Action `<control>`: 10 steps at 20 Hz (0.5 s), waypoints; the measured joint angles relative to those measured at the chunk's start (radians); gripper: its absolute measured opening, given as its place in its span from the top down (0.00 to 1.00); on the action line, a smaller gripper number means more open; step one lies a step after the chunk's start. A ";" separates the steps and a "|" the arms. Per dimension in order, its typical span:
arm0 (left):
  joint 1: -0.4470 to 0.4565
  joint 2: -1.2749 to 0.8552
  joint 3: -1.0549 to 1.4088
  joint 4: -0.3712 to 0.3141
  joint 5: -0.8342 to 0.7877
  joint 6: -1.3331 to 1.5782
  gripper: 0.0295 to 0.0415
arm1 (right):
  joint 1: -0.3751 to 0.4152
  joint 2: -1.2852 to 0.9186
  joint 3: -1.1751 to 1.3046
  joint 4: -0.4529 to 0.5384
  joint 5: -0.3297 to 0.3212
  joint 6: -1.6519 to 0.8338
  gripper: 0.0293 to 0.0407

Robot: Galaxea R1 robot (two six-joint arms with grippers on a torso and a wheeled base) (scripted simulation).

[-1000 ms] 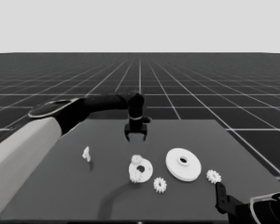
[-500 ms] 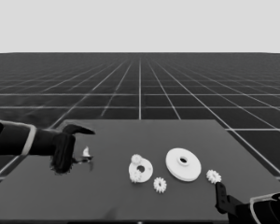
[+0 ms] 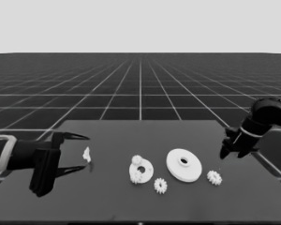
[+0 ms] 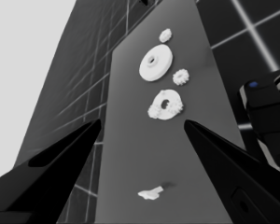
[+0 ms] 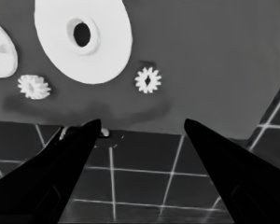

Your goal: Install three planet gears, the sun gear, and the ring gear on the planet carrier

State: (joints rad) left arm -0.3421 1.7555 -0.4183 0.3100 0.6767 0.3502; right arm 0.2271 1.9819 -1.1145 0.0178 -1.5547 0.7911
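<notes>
The smaller round part, the planet carrier, lies at the table's middle with two planet gears on it. To its right lies the larger round part, the ring gear. One loose gear lies in front of the two, another near the right edge. My right gripper hangs open above the table's right edge, beside that gear and touching nothing. My left gripper waits open at the left end.
A thin white piece lies on the table between the left gripper's spread fingers and is not held. The left wrist view shows it close by. The dark thing with blue lights in that view is my right arm at the table's right edge.
The left arm pulled back from the table's far middle to the left edge. The right arm rose from the lower right corner to the table's right edge. The parts have not moved.
</notes>
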 joint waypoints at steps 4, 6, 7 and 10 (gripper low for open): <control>0.000 0.000 0.000 0.000 0.000 0.001 0.25 | 0.002 0.050 -0.096 0.004 -0.039 0.021 0.19; 0.000 -0.001 0.000 0.000 0.000 0.001 0.25 | -0.165 0.051 -0.097 -0.139 0.092 0.023 0.19; 0.000 -0.001 0.001 0.000 0.000 0.001 0.25 | -0.299 0.074 -0.136 -0.224 0.173 0.020 0.19; 0.000 -0.001 0.001 0.000 0.000 0.001 0.25 | -0.430 0.136 -0.244 -0.301 0.264 0.002 0.19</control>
State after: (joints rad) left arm -0.3422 1.7549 -0.4178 0.3101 0.6764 0.3508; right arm -0.2025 2.1180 -1.3589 -0.2831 -1.2911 0.7929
